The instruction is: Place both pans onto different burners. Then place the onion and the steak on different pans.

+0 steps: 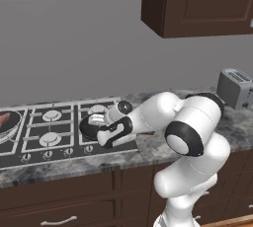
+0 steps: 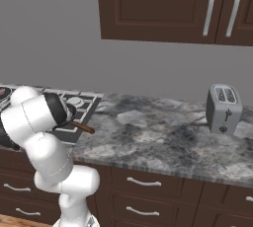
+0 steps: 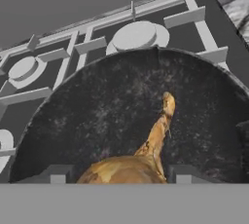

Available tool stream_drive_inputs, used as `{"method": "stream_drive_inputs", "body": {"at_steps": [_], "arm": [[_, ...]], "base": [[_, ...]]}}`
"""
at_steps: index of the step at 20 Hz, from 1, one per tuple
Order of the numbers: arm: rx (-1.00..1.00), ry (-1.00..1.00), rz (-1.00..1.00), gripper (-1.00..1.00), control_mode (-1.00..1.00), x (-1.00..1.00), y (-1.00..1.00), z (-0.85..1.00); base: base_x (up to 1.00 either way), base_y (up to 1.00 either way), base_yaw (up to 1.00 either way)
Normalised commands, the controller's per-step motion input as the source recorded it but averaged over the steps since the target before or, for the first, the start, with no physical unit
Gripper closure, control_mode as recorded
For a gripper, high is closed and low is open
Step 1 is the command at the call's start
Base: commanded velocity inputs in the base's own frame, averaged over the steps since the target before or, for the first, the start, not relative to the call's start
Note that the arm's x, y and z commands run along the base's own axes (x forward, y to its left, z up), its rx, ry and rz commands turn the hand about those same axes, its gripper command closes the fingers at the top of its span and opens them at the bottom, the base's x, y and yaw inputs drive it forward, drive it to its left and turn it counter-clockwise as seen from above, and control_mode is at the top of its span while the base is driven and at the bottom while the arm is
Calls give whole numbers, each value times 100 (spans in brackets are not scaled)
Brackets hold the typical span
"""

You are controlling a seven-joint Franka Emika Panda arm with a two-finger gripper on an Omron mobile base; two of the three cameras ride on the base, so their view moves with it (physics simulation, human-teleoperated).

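In the hand view, my gripper [image 3: 119, 174] is shut on the tan-orange onion [image 3: 127, 168], whose stalk points away from me. It hangs just above a black pan [image 3: 97, 116] that rests on the hob's front right burner. From the left base view, the same pan [image 1: 88, 128] lies under my hand [image 1: 112, 131]. The second pan [image 1: 9, 124] sits on the hob's far left burner with the red steak [image 1: 4, 119] in it. Free burners [image 1: 52, 116] lie between the two pans.
A silver toaster [image 2: 223, 108] stands on the grey stone counter [image 2: 158, 137] well to the right of the hob. The pan's brown handle [image 2: 82, 128] sticks out toward the counter. Dark wall cabinets [image 2: 163, 6] hang above.
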Motion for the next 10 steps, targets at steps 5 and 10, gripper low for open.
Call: {"method": "stream_drive_inputs", "body": {"at_steps": [5,10], "arm": [[0,0,0,100,-100,31,0,-18],[0,0,0,100,-100,12,3,-46]], "base": [[0,0,0],[0,0,0]]}}
